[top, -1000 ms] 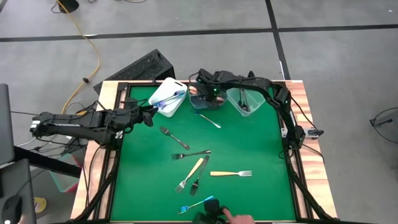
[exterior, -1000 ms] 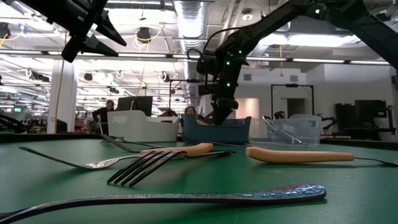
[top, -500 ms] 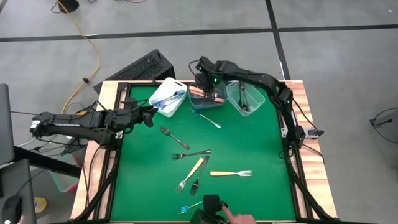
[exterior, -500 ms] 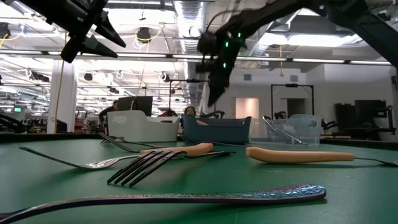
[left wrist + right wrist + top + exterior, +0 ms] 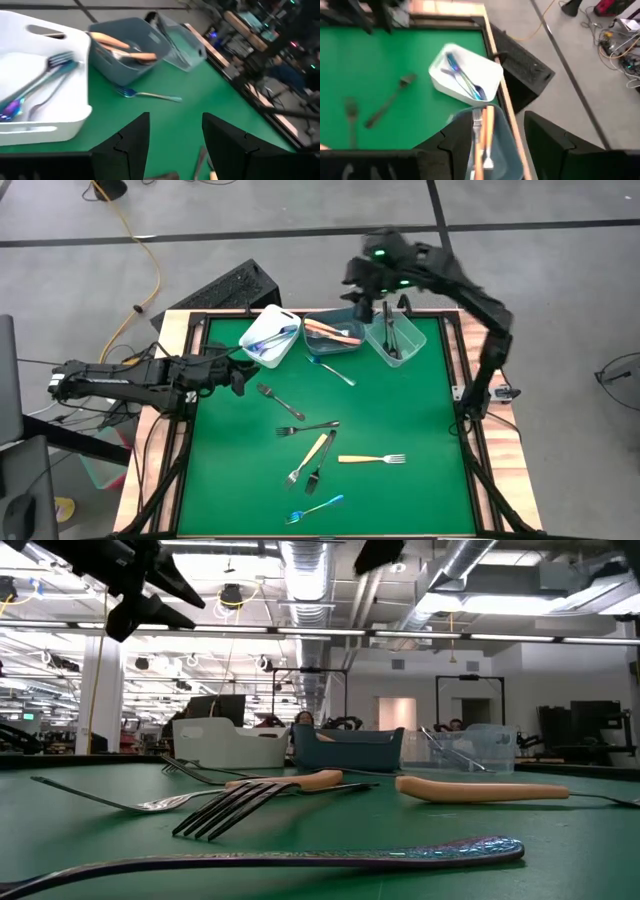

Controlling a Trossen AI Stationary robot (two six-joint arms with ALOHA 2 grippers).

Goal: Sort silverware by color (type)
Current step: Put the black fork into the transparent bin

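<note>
A: How will the silverware [image 5: 320, 442] handle?

B: By my judgement, light and stiff: thin metal heads, slick, lying flat on the green counter [image 5: 420, 430], so little for jaws to get under. I'd take each by the handle, near its middle, across the narrow width.

A: Where does it lie, reckoned from the grey-blue bin [image 5: 333, 336]?

B: Orange-handled pieces are already inside it. One fork with a bluish handle [image 5: 331, 369] lies just beside it toward the counter's middle. A loose cluster lies well apart, farther out, and a blue-handled fork [image 5: 314, 509] sits farthest, by the near edge. The white bin [image 5: 268, 335] and the clear bin [image 5: 392, 337] flank it.

A: And the grippers?

B: The right gripper [image 5: 362, 308] hangs above the gap between grey-blue and clear bins, jaws apart, empty. The left gripper [image 5: 238, 376] waits past the white bin, jaws apart, empty.
</note>
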